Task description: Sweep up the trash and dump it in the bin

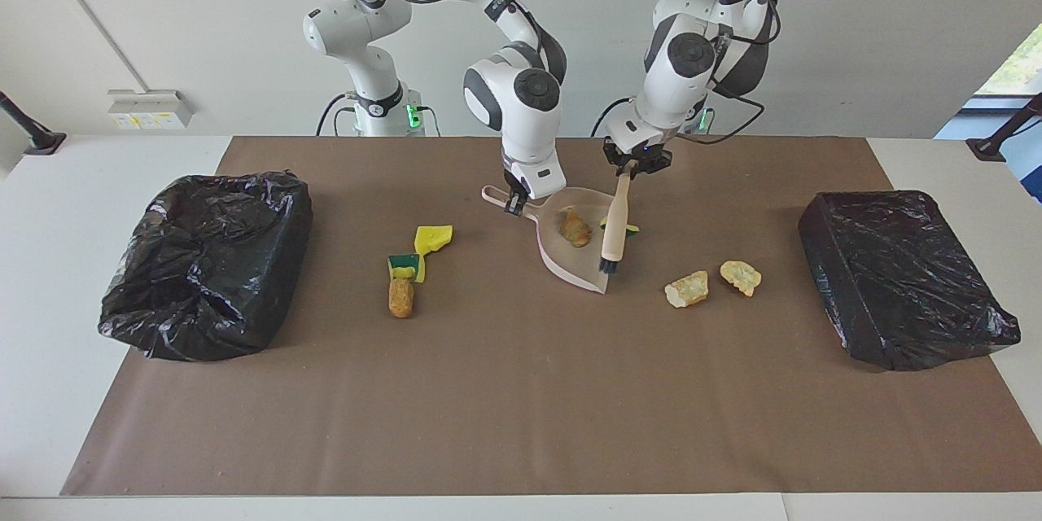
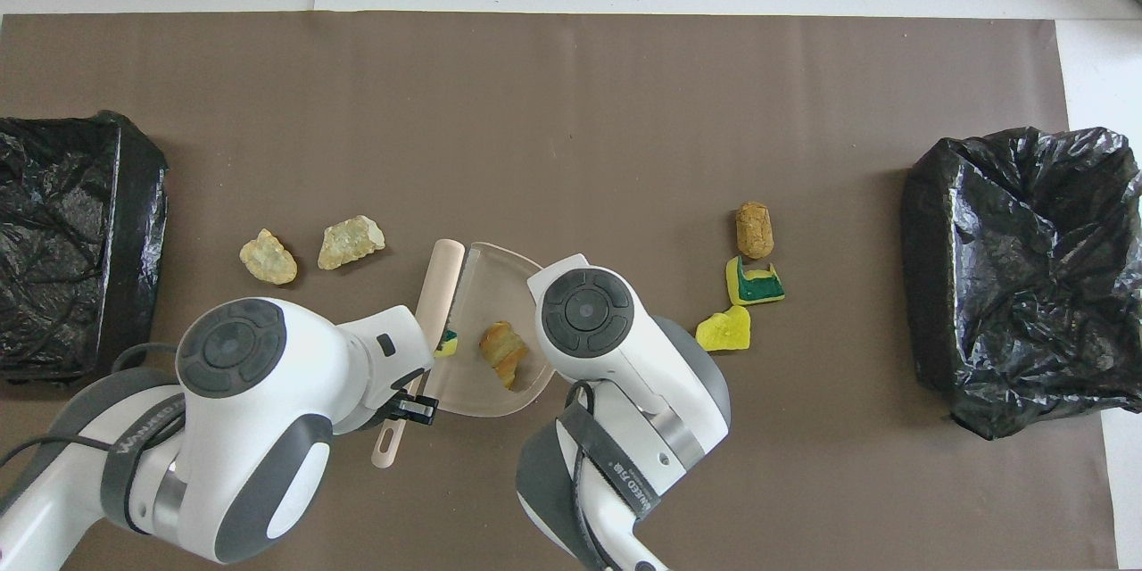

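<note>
White table (image 1: 49, 203) under brown paper (image 1: 521, 407): two black-bagged bins (image 1: 207, 260), dustpan (image 1: 580, 248), perhaps-bread scraps (image 1: 686, 289).

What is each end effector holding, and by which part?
Left end effector grips the brush by its handle's upper end; right end effector grips the dustpan by its handle.

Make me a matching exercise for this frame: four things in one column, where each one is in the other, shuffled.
Things:
1. bread chunk
2. brush
3. cork
4. dustpan

Places:
A. held by the left gripper
B. on the mat beside the green-backed sponge
C. inside the dustpan
D. held at its handle by the right gripper

Pairs: 1-C, 2-A, 3-B, 4-D
</note>
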Motion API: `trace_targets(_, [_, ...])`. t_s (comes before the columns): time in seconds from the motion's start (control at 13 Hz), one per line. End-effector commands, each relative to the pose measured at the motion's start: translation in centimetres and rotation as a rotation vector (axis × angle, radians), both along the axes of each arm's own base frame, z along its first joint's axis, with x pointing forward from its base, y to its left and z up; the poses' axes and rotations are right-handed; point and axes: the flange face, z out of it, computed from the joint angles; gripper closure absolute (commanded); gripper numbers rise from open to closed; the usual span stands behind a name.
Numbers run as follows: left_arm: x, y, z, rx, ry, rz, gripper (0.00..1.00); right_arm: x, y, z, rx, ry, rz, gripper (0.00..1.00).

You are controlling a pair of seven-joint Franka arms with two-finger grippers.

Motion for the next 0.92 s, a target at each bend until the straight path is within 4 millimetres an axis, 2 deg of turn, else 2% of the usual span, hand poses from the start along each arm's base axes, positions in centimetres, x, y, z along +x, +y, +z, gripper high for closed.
trace_targets(0.0, [3.1,3.6,0.6,0.040,-0.013,-0.001,1.00,-0.1,0.2,-0.3,0.008,0.005,-0.006,1.00])
trace_targets(0.08, [4.6,5.4,0.9,0.039,-0.012,0.004,1.00,0.0,0.2,-0.3,0.009,0.004,-0.007,1.00])
trace_targets(0.15, [5.1,6.7,0.8,0.038,0.004,0.006,1.00,0.0,0.2,-0.2,0.010,0.002,-0.009,1.00])
trace_targets(0.39, [5.3,6.9,0.8,0.036,-0.005,0.010,1.00,0.0,0.2,-0.3,0.008,0.005,-0.006,1.00])
trace_targets(0.46, [5.7,7.5,0.8,0.046,-0.011,0.014,1.00,0.0,0.2,-0.3,0.008,0.005,-0.006,1.00])
trace_targets(0.54, [6.6,9.5,0.6,0.080,-0.019,0.032,1.00,0.0,0.1,-0.3,0.008,0.006,-0.003,1.00])
trace_targets(0.85, [10.9,13.6,0.1,0.147,-0.023,0.067,1.00,0.0,0.2,-0.3,0.009,0.005,-0.003,1.00])
